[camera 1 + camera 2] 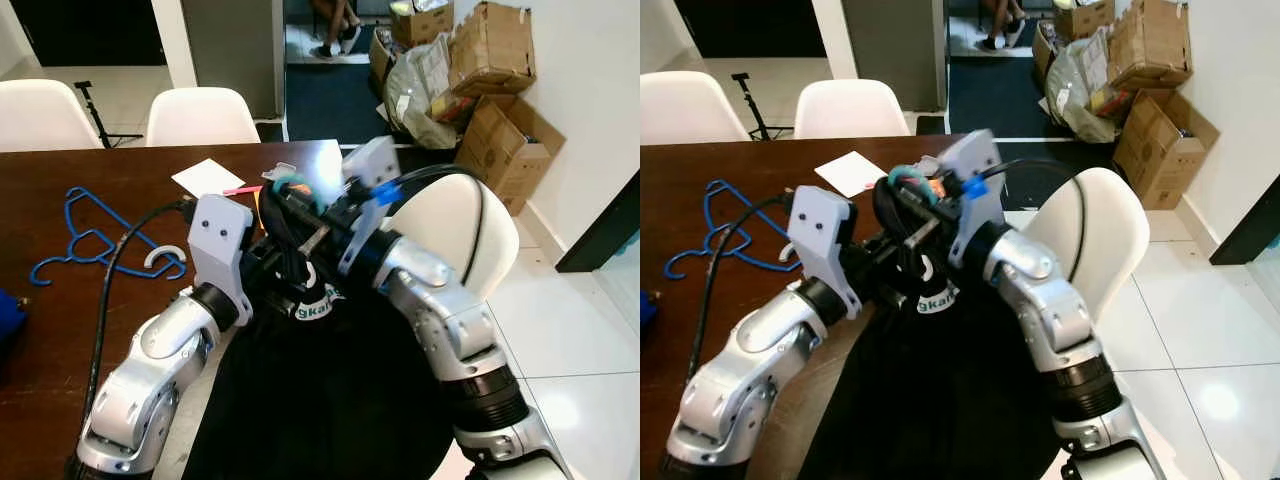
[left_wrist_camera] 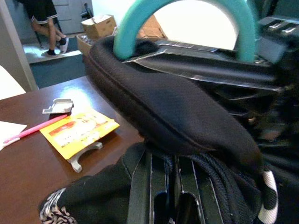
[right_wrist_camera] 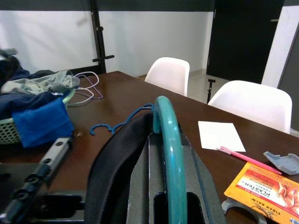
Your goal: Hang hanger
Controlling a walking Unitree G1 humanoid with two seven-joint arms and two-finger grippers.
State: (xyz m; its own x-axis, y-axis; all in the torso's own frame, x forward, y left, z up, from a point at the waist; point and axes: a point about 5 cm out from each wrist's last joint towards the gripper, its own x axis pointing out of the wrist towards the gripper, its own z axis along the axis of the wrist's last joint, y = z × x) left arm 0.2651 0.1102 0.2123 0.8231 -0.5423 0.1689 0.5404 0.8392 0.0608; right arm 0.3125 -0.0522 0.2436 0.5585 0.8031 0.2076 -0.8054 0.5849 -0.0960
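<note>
A dark brown wooden worktop (image 1: 60, 330) fills the near side of a room with pale floor tiles, a dark blue rug beyond, and a person's legs in a far doorway. Three white chairs stand around the worktop: two (image 1: 203, 116) at its far side and one (image 1: 450, 225) at its end corner. Several cardboard boxes (image 1: 505, 150) are stacked against the wall past that corner chair.

On the worktop lie blue hangers (image 1: 85, 235), tangled so their number cannot be told, with a small white hook (image 1: 165, 258) just beside them. Farther along are one white sheet of paper (image 1: 207, 177), one pink pen (image 2: 32, 129), one orange packet (image 2: 77, 133) and one small grey tray (image 2: 57, 106). The right wrist view also shows a green basket (image 3: 11, 133) with blue and grey clothes at the worktop's other end.

A black garment (image 1: 320, 400) hangs over the worktop's near edge. Its collar is pulled over a teal hanger (image 3: 169, 149), held up above the worktop between the two arms.

The right pincer (image 1: 300, 215) is clamped on the teal hanger's hook. The left pincer (image 1: 285, 265) reaches into the fabric just below the hanger; its fingers (image 2: 149, 191) sit close together, pressed around black cloth.
</note>
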